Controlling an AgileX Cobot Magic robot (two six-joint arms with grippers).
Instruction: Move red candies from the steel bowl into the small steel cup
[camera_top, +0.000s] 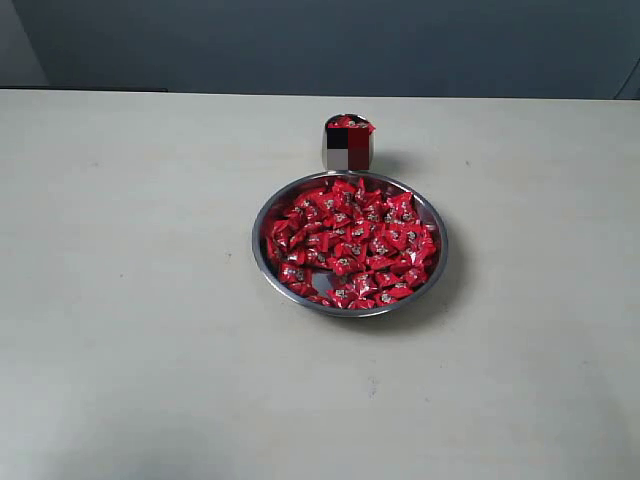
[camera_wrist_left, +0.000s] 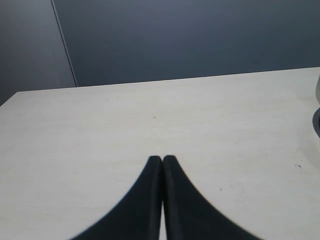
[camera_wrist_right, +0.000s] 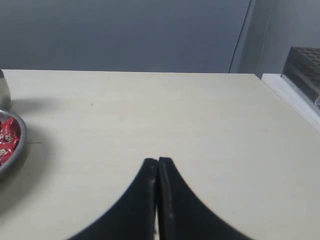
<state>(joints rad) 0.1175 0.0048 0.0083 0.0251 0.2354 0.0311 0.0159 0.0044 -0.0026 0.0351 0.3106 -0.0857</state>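
A wide steel bowl (camera_top: 262, 262) sits mid-table, heaped with red candies (camera_top: 352, 240). Just behind it stands the small steel cup (camera_top: 348, 148), with a few red candies (camera_top: 350, 122) showing at its top. Neither arm appears in the exterior view. My left gripper (camera_wrist_left: 162, 158) is shut with nothing between its black fingers, over bare table; the bowl's rim (camera_wrist_left: 316, 121) barely shows at that view's edge. My right gripper (camera_wrist_right: 157, 160) is also shut and empty, well apart from the bowl (camera_wrist_right: 11, 160), whose edge and some candies (camera_wrist_right: 7, 137) are seen there beside a sliver of the cup (camera_wrist_right: 4, 92).
The pale table (camera_top: 130, 300) ends at a dark wall (camera_top: 320, 40) behind. A dark ridged object on a white ledge (camera_wrist_right: 305, 65) lies past the table's edge in the right wrist view.
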